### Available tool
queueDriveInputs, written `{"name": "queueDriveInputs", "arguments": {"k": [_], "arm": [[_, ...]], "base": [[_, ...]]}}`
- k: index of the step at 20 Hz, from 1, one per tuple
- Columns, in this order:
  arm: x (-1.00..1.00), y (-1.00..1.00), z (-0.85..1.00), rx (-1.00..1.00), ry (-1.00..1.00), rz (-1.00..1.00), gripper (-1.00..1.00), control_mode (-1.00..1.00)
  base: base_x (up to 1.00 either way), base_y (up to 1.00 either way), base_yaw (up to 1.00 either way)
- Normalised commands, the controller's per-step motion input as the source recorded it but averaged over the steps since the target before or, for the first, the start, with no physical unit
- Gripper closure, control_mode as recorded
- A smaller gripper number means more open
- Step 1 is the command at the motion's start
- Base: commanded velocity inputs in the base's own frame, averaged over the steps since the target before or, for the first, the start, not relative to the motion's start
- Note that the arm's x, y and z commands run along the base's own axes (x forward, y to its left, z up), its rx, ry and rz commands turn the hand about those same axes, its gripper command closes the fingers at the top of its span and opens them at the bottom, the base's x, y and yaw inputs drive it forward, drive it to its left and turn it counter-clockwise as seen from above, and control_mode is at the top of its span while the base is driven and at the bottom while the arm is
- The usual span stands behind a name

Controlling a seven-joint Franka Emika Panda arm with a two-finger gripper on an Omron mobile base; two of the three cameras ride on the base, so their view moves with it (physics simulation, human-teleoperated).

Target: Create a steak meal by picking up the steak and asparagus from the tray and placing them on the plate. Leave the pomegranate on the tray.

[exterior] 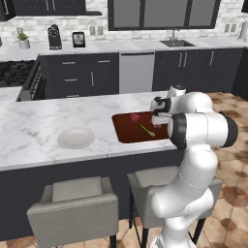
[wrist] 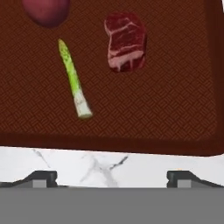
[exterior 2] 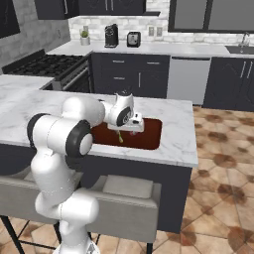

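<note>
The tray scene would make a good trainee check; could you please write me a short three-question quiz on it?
1. True or false: the steak already lies on the plate.
2. In the hand view, what lies between the asparagus and the tray rim on the steak's side? A) steak B) pomegranate C) nothing
3. Fill in: the gripper hovers with its jaws ____.

Key: 1 false, it is on the tray; 2 A; 3 open, holding nothing.
</note>
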Motion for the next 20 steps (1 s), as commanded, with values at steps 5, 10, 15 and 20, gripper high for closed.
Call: {"name": "queueDriveInputs", "arguments": {"k": [5, 10, 15, 20], "arm": [[0.58, -0.05, -0.22, 0.02, 0.03, 0.01, -1.00, -1.00], [0.58, -0.09, -0.21, 0.04, 0.03, 0.01, -1.00, -1.00], [0.61, -0.05, -0.19, 0.02, 0.03, 0.00, -1.00, -1.00], [0.54, 0.00, -0.30, 0.00, 0.02, 0.01, -1.00, -1.00]], "base": [[0.00, 0.00, 0.00], [0.00, 0.00, 0.00], [0.00, 0.00, 0.00], [0.00, 0.00, 0.00]]}}
